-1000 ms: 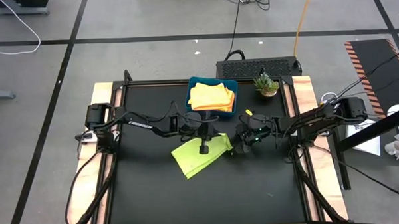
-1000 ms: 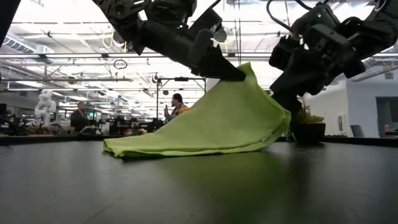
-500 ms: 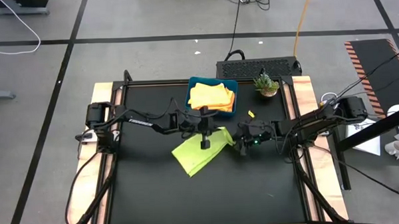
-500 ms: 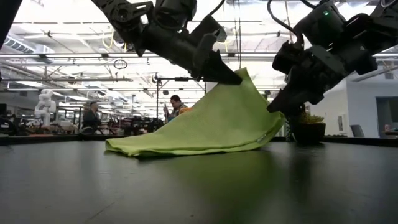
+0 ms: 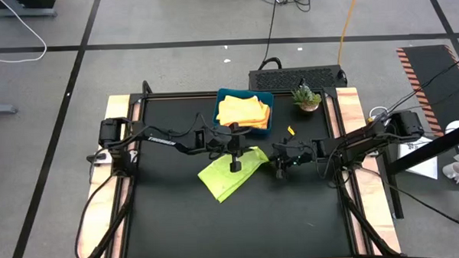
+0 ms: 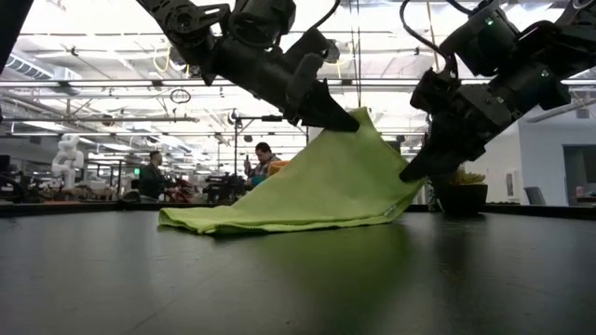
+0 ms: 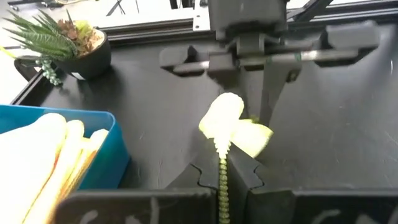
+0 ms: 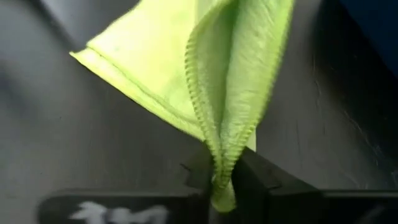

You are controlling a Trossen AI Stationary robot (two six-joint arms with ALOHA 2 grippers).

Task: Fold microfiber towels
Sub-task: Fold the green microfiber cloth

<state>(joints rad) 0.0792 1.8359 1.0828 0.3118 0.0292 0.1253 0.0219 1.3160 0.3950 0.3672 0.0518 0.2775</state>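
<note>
High view shows a grey floor (image 5: 172, 24) with dark lines all around. Low view looks into a big bright room (image 6: 93, 102) with pipes and lights on the ceiling. Two people (image 6: 154, 172) stand far back by desks, in the left and middle of that frame.

Next comes the black tabletop (image 5: 171, 223) in the middle of the high view, with pale wood strips down its two sides. It looks smooth and dark, and most of its lower half is bare.

A lime green towel (image 5: 231, 173) lies near the middle of the tabletop. In the low view one part rests flat and the other part is lifted up like a tent.

A blue tray (image 5: 222, 97) sits at the upper middle of the tabletop. Folded yellow towels (image 5: 243, 111) are stacked inside it.

A small potted plant (image 5: 306, 98) stands just right of the tray, in the upper right part of the tabletop.

The left end effector (image 7: 222, 171) is closed tight on one edge of the lime green towel, holding it up off the tabletop. The right end effector (image 8: 224, 180) is pinched on another edge of the same towel, lower down and to the right in the low view.
</note>
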